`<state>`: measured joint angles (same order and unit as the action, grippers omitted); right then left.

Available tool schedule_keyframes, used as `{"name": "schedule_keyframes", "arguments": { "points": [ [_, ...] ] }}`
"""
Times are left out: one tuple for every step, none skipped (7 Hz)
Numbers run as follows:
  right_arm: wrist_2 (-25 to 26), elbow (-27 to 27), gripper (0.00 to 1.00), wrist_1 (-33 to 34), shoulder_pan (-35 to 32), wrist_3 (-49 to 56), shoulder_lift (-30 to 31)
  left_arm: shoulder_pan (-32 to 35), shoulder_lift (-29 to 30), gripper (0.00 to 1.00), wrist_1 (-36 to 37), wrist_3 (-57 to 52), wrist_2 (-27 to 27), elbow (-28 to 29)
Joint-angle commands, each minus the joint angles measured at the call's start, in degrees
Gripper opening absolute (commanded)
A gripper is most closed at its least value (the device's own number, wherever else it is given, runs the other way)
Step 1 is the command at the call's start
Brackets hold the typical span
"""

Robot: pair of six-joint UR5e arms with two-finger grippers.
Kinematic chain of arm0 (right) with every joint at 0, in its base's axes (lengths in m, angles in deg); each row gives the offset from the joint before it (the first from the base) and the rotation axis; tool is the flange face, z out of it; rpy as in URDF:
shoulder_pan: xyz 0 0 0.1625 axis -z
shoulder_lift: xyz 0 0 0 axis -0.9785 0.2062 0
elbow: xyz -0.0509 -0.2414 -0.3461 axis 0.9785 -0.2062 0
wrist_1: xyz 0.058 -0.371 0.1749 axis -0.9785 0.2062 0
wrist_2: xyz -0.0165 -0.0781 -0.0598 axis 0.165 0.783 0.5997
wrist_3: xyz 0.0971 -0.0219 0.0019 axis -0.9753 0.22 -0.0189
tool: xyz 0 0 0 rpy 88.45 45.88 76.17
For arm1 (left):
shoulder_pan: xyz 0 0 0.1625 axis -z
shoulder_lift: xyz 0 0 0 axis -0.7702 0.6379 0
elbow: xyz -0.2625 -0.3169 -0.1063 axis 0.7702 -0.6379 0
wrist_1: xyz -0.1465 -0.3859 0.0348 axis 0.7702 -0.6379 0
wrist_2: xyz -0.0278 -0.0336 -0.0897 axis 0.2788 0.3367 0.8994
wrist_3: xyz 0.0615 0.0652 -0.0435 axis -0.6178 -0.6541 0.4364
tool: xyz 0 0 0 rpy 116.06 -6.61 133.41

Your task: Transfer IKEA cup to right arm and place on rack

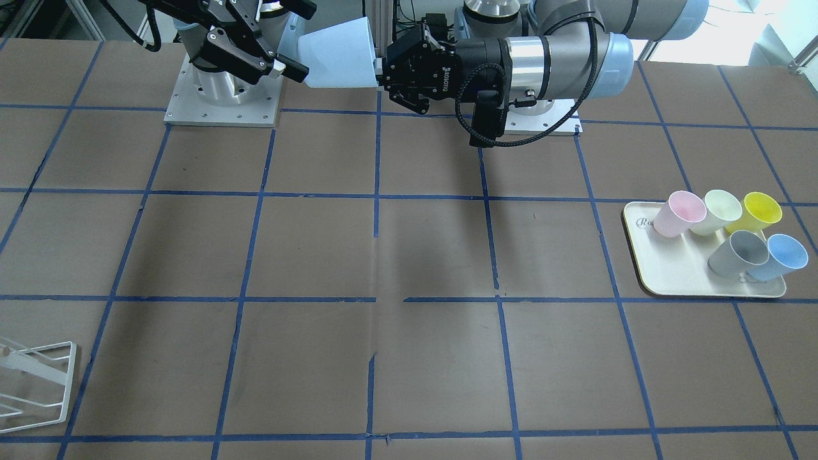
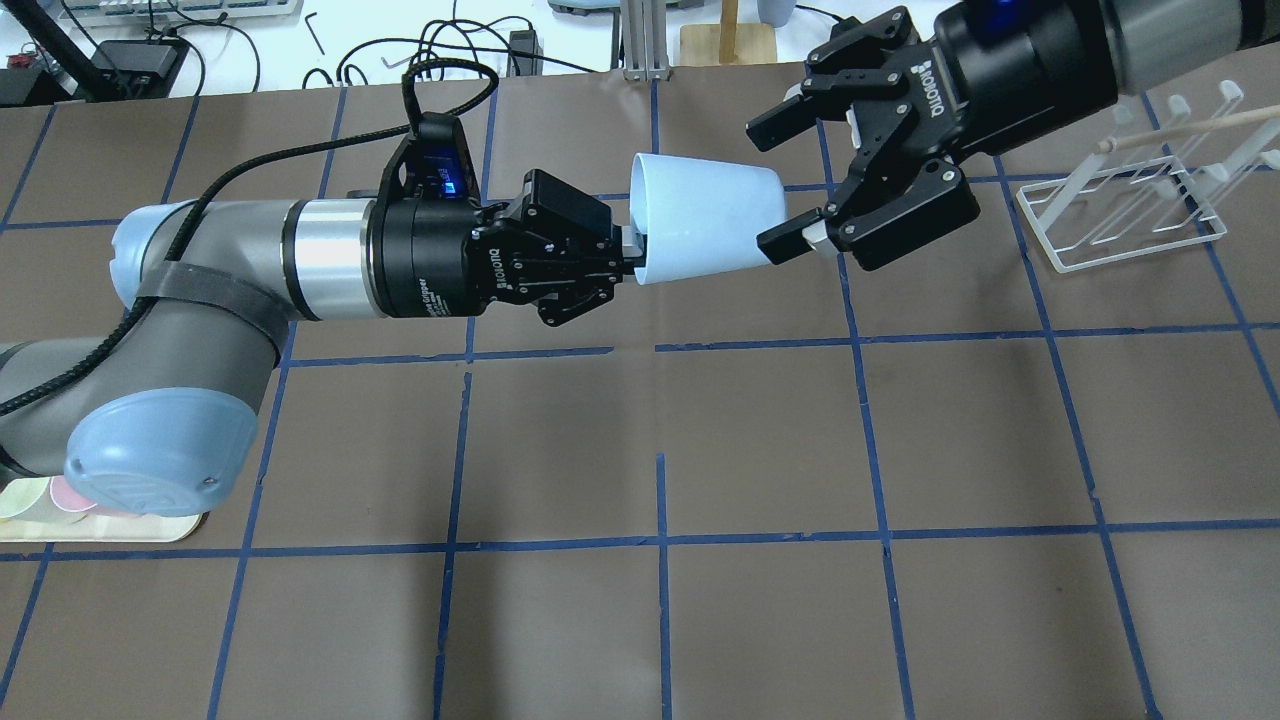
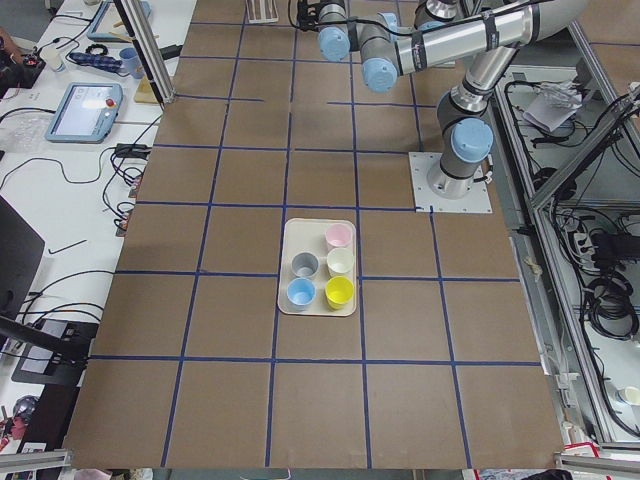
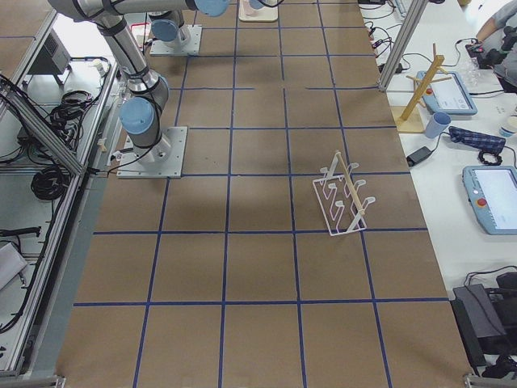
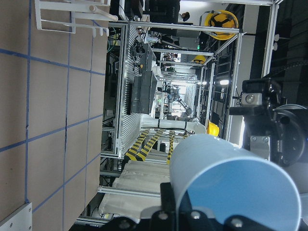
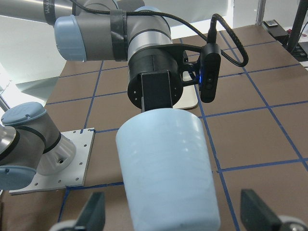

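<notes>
While my left gripper (image 2: 630, 262) pinches the pale sky-blue tapered plastic cup (image 2: 710, 225) by its rim — handover | right gripper (image 2: 795, 185) wide, straddling base | next, I judge: close right, release left — then white wire rack (image 4: 347, 187)

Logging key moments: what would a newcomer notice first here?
The cup, held sideways in mid-air by the left gripper at its rim, base between the fingers of the open right gripper. Then the tray of five coloured cups on the robot's left and the rack on its right.
</notes>
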<state>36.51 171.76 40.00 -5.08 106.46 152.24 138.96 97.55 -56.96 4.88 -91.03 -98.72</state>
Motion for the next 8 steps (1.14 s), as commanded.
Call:
{"name": "schedule_keyframes", "arguments": {
  "points": [
    [-0.4,1.0,1.0,0.4,-0.1,0.0,0.2,0.0,-0.1,0.0,0.7,0.0,1.8,0.1],
    [-0.5,1.1,1.0,0.4,-0.2,-0.2,0.1,0.0,-0.1,0.0,0.7,-0.1,2.2,0.0],
    [-0.5,1.1,0.97,0.5,-1.5,-0.8,0.0,0.1,-0.2,0.0,0.8,-0.1,2.3,0.0],
    [-0.6,1.0,0.88,0.7,-2.0,-1.5,0.0,0.6,-0.2,0.0,1.1,-0.1,2.3,0.0],
    [-0.7,1.0,0.86,0.6,-2.0,-1.4,0.2,0.9,-0.2,0.0,1.2,-0.1,2.3,0.0],
    [-0.6,1.0,0.59,0.5,-2.0,-1.4,0.3,0.9,-0.2,0.0,1.2,-0.1,2.3,0.0],
    [-0.5,0.9,0.38,0.7,-2.0,-0.9,0.3,0.9,-0.3,0.0,1.3,0.0,2.4,0.0],
    [-0.6,0.6,0.29,0.7,-2.0,-0.9,0.3,0.9,-0.3,0.0,1.2,0.7,3.8,0.0]
  ]
}}
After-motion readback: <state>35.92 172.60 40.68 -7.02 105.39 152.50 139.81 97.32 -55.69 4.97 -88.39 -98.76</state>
